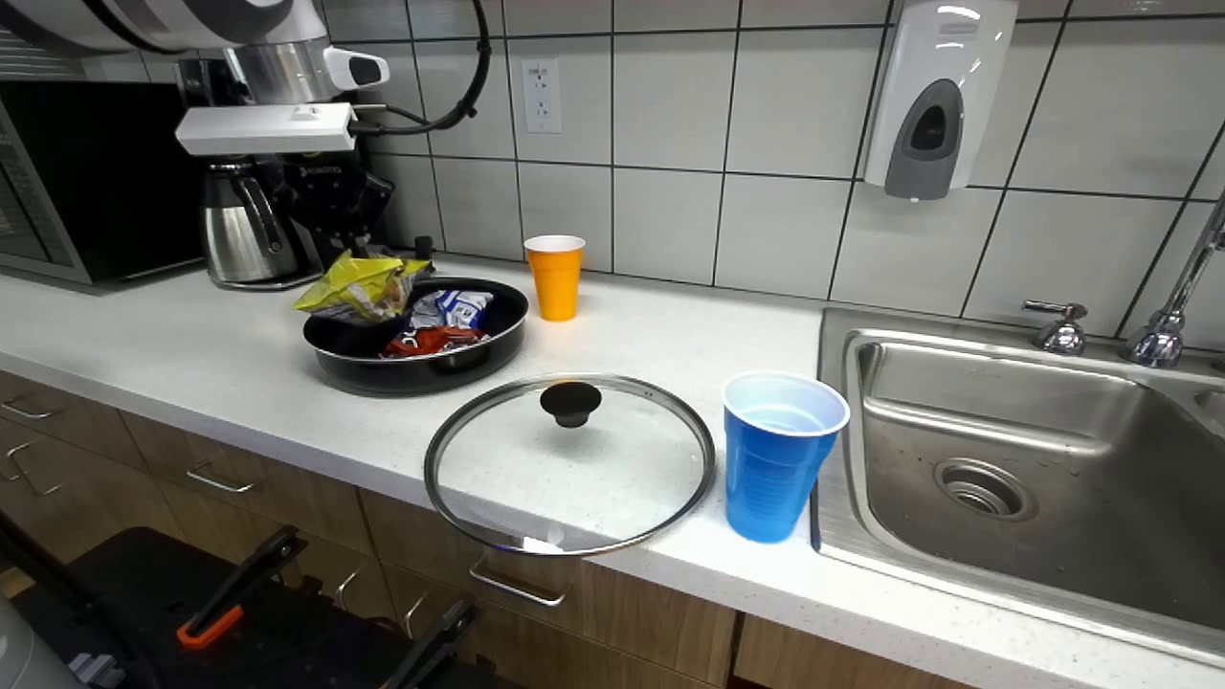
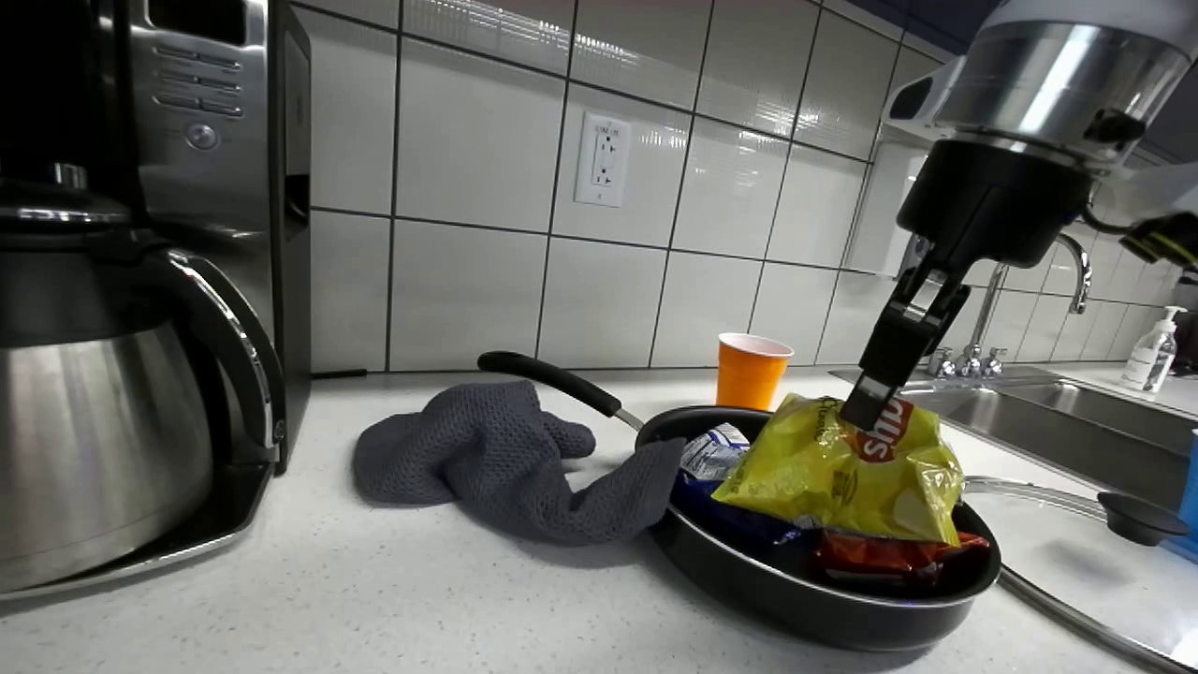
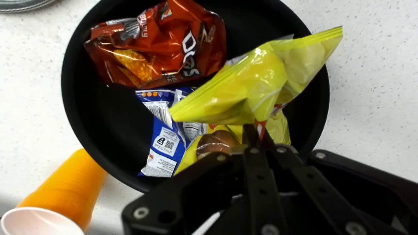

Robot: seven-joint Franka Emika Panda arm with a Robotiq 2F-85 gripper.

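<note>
Pale counter [image 2: 309, 580] along a white-tiled wall [image 2: 468, 290], with a black pan [image 2: 814, 615] sitting on it. Just over the pan, the gripper [image 2: 867, 404] is closed tight, pinching a yellow bag [image 2: 824, 487]; the bag hangs at a slant, and whether it touches anything below cannot be made out. Inside the pan lie a red bag [image 3: 202, 42], towards the counter's front edge, and a blue bag [image 3: 166, 145] near the middle. Close to the pan, on its wall side, an orange cup [image 2: 749, 370] stands upright; beside the pan's handle [image 2: 552, 376], a grey cloth [image 2: 505, 459] lies bunched. On the side of the pan away from the cloth, a glass lid [image 1: 574, 478] lies knob up, reaching slightly past the counter's edge. Farther from the pan that way come a blue cup [image 1: 780, 469], then a sink [image 1: 833, 349]; the other way, a coffee maker [image 2: 211, 178]. The slick bag could slip, since the grip seems to take only a small fold of it. Swung low, it might snag on the pan or tip the orange cup. A knock to the lid might send it off the counter, because part of it overhangs.
</note>
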